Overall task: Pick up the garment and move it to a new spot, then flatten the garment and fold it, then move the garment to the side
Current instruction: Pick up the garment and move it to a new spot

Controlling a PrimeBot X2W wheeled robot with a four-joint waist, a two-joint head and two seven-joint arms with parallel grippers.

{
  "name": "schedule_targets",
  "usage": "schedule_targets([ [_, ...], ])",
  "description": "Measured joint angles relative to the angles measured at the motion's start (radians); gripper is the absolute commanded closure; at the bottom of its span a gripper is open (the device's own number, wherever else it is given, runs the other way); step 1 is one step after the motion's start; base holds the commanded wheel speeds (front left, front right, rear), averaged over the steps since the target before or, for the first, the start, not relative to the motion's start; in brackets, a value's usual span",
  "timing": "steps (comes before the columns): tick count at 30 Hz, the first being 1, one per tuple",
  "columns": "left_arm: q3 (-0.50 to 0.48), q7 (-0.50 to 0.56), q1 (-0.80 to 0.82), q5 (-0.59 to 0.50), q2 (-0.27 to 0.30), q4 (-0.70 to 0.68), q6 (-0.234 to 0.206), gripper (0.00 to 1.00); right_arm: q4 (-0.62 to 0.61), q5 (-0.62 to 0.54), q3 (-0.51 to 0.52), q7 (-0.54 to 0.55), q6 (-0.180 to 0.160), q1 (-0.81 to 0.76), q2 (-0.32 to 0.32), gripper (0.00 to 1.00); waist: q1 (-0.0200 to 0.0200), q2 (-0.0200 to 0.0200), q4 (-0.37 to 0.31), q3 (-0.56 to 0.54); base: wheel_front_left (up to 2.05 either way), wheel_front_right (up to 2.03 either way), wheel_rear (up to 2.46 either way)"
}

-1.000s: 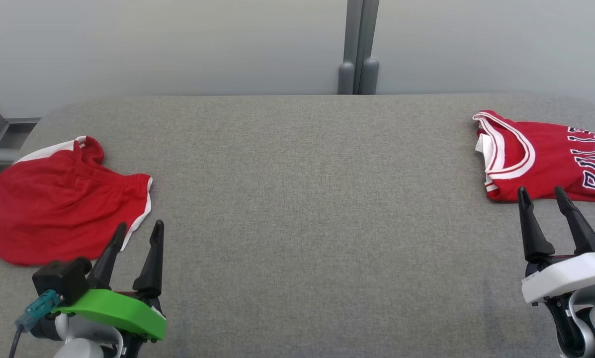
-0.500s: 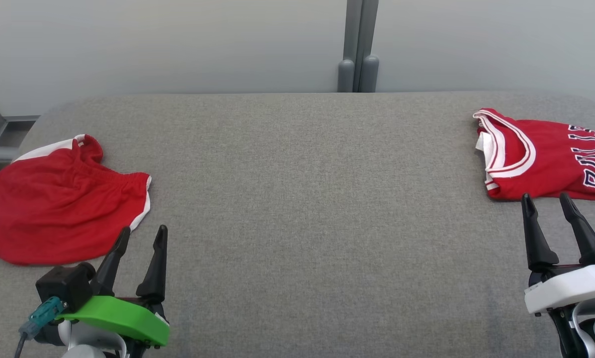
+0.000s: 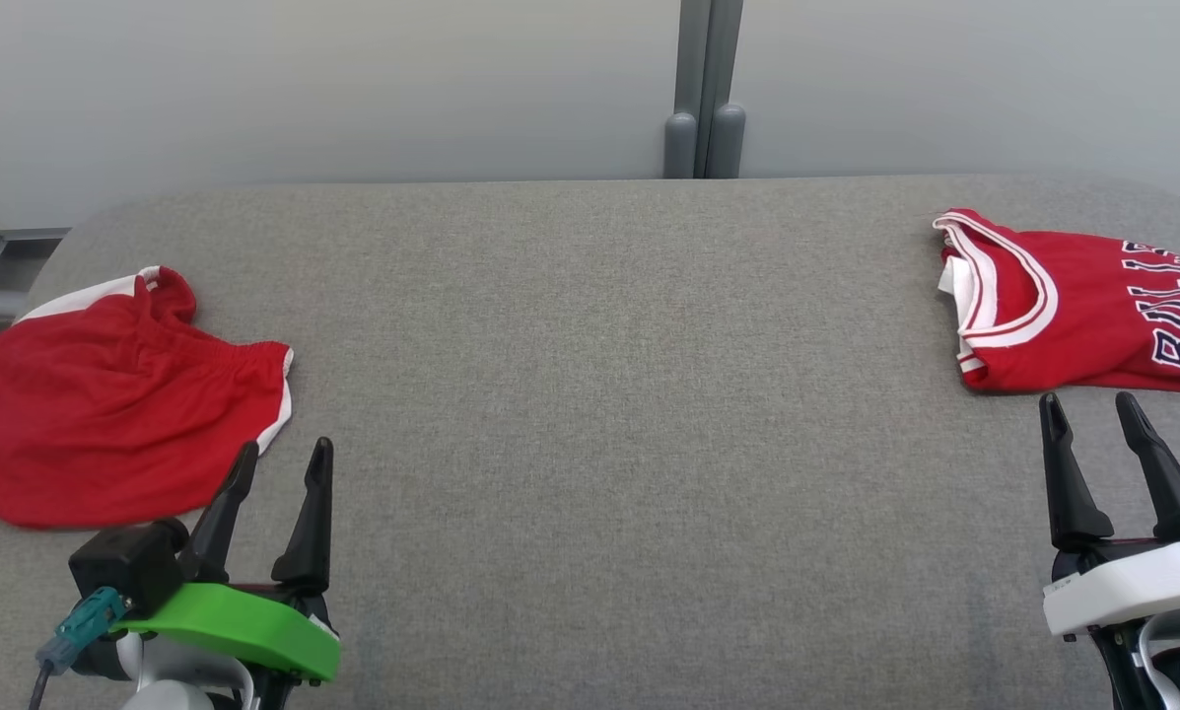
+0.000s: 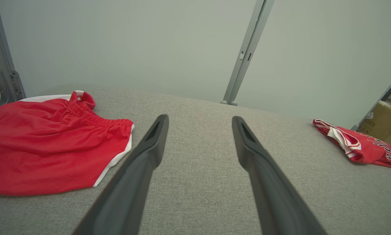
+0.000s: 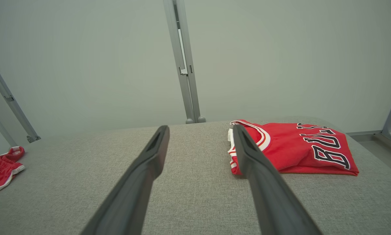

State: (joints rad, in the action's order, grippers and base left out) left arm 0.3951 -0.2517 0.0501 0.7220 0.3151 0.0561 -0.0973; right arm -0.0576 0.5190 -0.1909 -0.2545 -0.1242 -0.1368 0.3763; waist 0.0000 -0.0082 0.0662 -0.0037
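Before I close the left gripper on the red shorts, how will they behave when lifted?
The red shorts lie crumpled and wrinkled, so probably floppy: they would drape from one pinch. The thin fabric looks light. On the woven grey table, a push would likely bunch them rather than slide them.

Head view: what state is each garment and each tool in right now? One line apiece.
red shorts: unfolded, lying loosely spread at the table's left end, not gripped.
red jersey: folded, lying flat at the table's right end, not gripped.
left tool: open, empty, beside the shorts' near corner.
right tool: open, empty, just short of the jersey's near edge.
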Motion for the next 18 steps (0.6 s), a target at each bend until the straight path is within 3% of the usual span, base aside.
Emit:
schedule_targets([
  [18, -0.004, 0.000, -0.010, -0.007, -0.010, -0.001, 0.000, 0.00, -0.026, -0.019, 0.019, 0.000, -0.001, -0.019, -0.009, 0.00, 0.0000, 0.0000, -0.005, 0.006, 0.00, 0.00, 0.00],
])
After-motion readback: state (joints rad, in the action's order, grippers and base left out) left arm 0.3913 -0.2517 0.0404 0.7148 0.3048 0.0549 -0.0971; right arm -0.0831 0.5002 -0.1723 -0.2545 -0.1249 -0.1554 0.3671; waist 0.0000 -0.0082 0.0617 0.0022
